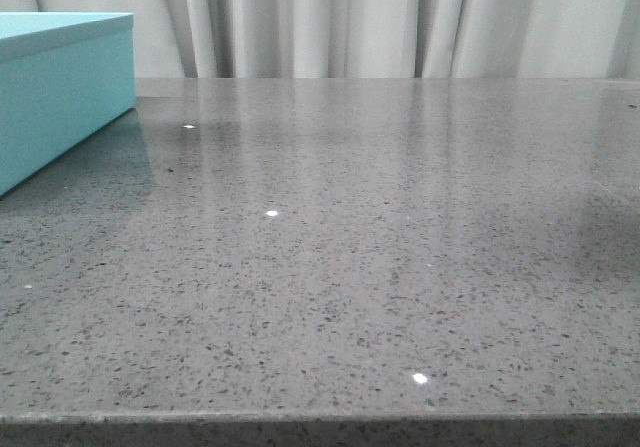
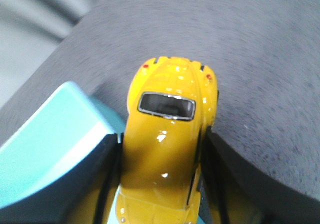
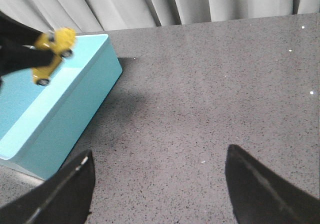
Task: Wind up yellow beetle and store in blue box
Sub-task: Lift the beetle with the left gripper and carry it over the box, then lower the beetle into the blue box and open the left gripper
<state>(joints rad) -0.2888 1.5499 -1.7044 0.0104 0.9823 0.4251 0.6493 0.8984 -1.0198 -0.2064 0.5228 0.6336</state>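
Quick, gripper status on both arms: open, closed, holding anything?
Left gripper: shut on the small glossy yellow toy beetle car, held above the large turquoise-blue rectangular box.
Right gripper: open, empty, over the speckled grey table.

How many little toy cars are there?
1: the yellow beetle, held in the left claw above the blue box. Others may be hidden.

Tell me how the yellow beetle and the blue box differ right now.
The yellow beetle is tiny, while the blue box is many times larger. The beetle is glossy, rounded yellow; the box is matte, sharp-edged turquoise. The beetle is held in the air, pinched in the left claw, while the box rests on the grey table. Both sit at the table's left side.
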